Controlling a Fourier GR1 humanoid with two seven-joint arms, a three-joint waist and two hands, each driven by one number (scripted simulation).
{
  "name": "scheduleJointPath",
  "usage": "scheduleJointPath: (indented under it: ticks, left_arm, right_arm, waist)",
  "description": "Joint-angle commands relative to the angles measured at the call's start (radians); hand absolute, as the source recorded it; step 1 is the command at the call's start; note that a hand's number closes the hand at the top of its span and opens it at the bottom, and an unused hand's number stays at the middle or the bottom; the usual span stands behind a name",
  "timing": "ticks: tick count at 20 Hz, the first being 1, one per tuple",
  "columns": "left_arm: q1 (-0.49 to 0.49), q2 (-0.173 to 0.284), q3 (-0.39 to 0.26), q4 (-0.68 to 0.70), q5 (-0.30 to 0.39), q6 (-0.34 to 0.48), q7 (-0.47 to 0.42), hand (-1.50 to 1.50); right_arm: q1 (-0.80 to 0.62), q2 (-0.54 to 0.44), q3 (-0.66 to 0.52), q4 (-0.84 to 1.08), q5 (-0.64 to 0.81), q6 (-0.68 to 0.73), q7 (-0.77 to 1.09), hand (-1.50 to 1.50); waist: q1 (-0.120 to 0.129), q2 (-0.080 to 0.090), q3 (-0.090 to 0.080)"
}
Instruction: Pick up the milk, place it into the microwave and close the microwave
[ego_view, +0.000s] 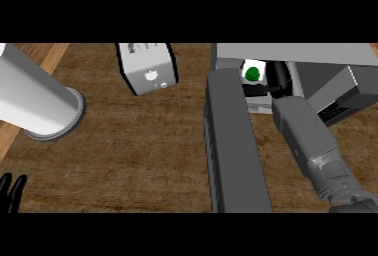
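Note:
The milk (252, 73), a white carton with a green mark, is inside the open microwave (325, 55) at the top right. My right forearm reaches in from the lower right. My right hand (270, 90) is at the carton, its thumb across the white side and its fingers curled round the far side, hiding the carton's middle. The microwave door (230, 150) stands open as a long dark grey slab running toward me, left of that arm. My left hand (10, 192) rests open at the lower left edge, fingers up.
A large white cylinder (37, 100) stands upright on the wooden counter (140, 160) at the left. A grey box with a white fruit logo (150, 69) stands at the back, between the cylinder and the microwave door.

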Motion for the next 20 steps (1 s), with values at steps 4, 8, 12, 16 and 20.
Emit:
scheduleJointPath:
  ticks: [4, 8, 12, 16, 20]
  left_arm:
    - [-0.032, 0.014, -0.011, -0.015, 0.022, -0.015, 0.031, -1.50]
    - [-0.073, 0.000, -0.043, 0.013, -0.020, -0.003, 0.028, -1.50]
    - [-0.067, 0.004, -0.041, 0.040, -0.034, -0.019, 0.004, -1.50]
    - [-0.085, 0.009, -0.043, 0.018, -0.055, -0.003, 0.022, -1.50]
    - [-0.115, 0.024, -0.031, 0.022, -0.072, 0.005, 0.034, -1.50]
  right_arm:
    - [-0.089, -0.036, -0.005, 0.121, 0.050, -0.115, -0.046, 1.50]
    - [-0.155, -0.043, -0.013, 0.158, 0.056, -0.163, -0.002, 1.50]
    - [-0.165, -0.087, -0.050, 0.191, 0.031, -0.161, 0.017, 1.50]
    - [-0.171, -0.068, -0.087, 0.206, 0.016, -0.379, 0.051, 1.50]
    - [-0.194, -0.096, -0.053, 0.215, 0.063, -0.460, 0.037, 1.50]
  waist:
    - [0.038, 0.020, 0.002]
    - [0.052, 0.032, 0.002]
    - [0.061, 0.033, 0.002]
    - [0.082, 0.047, 0.003]
    - [0.096, 0.055, 0.002]
